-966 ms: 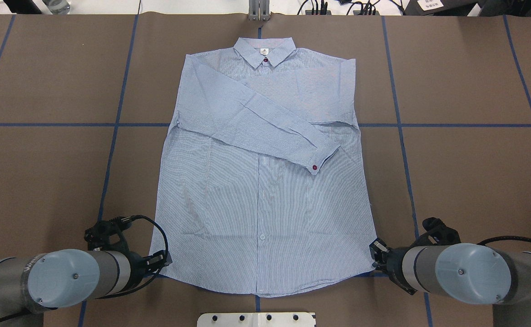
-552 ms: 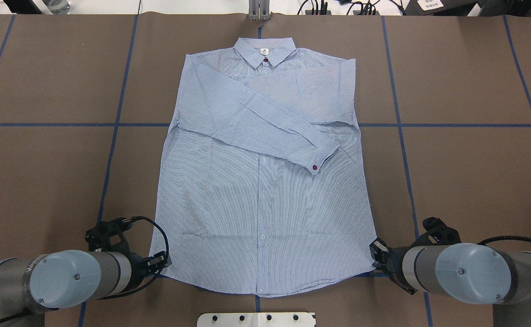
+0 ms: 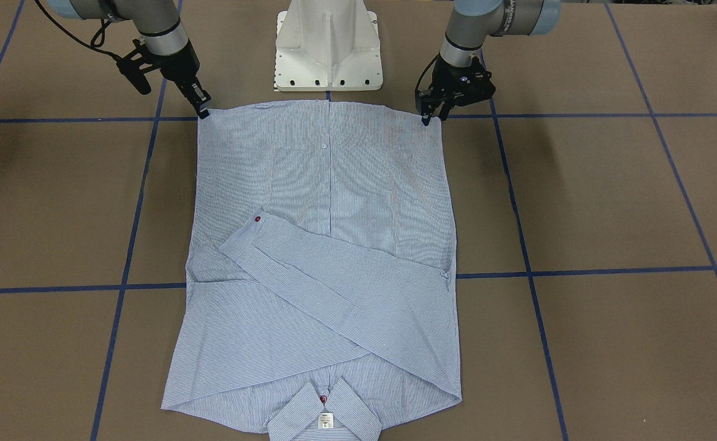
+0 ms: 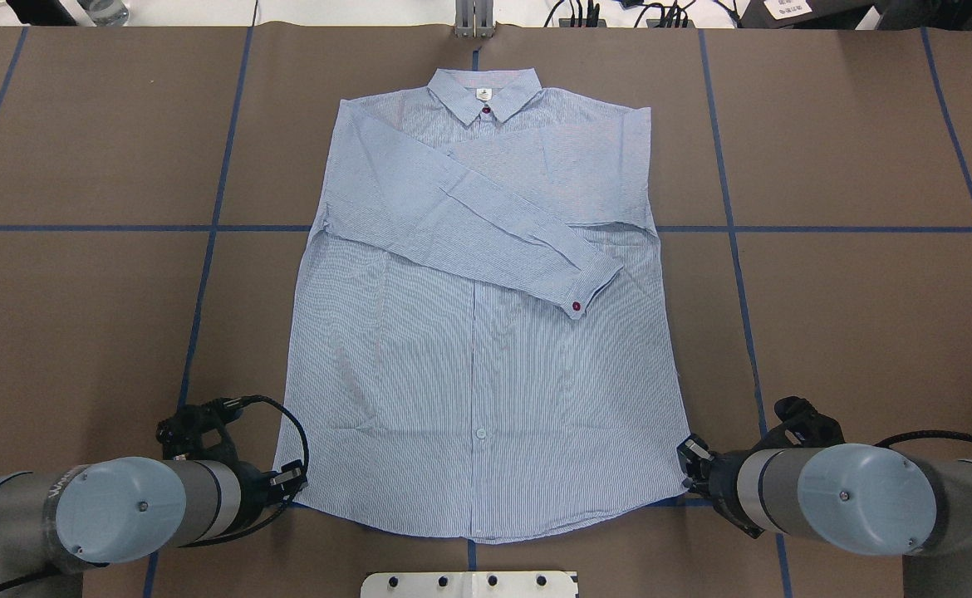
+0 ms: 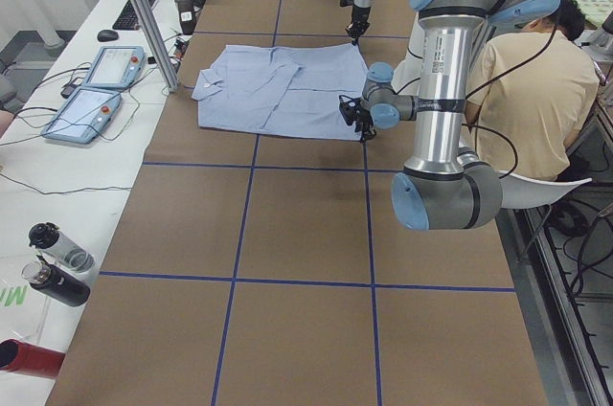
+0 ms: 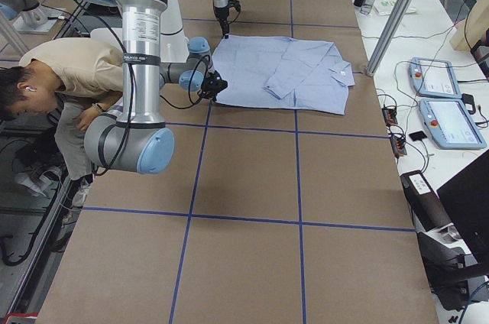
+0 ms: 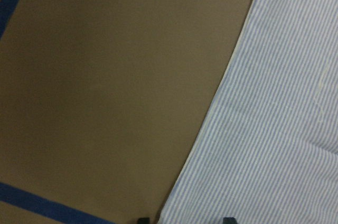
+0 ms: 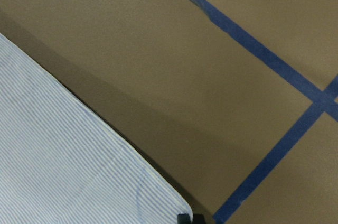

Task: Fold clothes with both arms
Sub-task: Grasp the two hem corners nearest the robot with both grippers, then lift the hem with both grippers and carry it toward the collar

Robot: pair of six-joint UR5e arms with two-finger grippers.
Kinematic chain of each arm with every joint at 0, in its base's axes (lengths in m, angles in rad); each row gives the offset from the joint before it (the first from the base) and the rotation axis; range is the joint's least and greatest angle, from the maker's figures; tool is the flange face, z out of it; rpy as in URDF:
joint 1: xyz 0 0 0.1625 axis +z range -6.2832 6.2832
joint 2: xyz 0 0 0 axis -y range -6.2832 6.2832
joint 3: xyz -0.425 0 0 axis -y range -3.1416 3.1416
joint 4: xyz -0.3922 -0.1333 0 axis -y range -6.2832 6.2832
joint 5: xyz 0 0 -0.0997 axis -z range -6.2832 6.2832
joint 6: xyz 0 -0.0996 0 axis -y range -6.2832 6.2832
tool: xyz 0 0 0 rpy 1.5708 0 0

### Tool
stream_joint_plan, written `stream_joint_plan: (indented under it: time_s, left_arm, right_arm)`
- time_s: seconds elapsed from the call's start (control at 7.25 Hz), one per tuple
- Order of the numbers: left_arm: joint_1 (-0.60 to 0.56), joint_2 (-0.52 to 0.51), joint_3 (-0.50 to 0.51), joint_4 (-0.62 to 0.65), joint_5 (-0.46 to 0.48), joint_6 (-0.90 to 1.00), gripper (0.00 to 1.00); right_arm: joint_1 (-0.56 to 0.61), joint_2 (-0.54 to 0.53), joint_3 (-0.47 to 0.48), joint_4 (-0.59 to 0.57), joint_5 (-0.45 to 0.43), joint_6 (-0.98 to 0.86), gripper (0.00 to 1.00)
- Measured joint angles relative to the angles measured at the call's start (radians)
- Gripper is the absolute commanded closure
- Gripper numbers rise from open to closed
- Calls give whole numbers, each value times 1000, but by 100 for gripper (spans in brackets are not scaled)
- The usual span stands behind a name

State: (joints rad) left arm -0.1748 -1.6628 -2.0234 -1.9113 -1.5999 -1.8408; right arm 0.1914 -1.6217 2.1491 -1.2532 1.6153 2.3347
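While shirt [image 4: 478, 349] lies flat, pedestal [image 3: 328, 49] just beside

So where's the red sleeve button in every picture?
Front-facing: red sleeve button left of centre, on the cuff.
Overhead: the button right of centre.
Exterior left: too small to tell.
Exterior right: too small to tell.
Left wrist: not in it.
Right wrist: not in it.
Landmark: the collar of the shirt, bottom edge front-facing, top overhead.
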Motion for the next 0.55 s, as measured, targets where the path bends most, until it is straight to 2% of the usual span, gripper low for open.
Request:
stream_joint_plan:
  time_s: [0.14, 0.28, 0.55]
  left_arm:
    - [-1, 0, 0, 0, 0, 0, 87]
    - [-3, 1, -1, 1, 0, 0, 100]
    - [-9, 4, -5, 4, 0, 0, 100]
  right_arm:
    - [1, -1, 0, 0, 0, 0, 100]
    - [1, -1, 0, 0, 0, 0, 100]
    - [4, -7, 1, 0, 0, 0, 100]
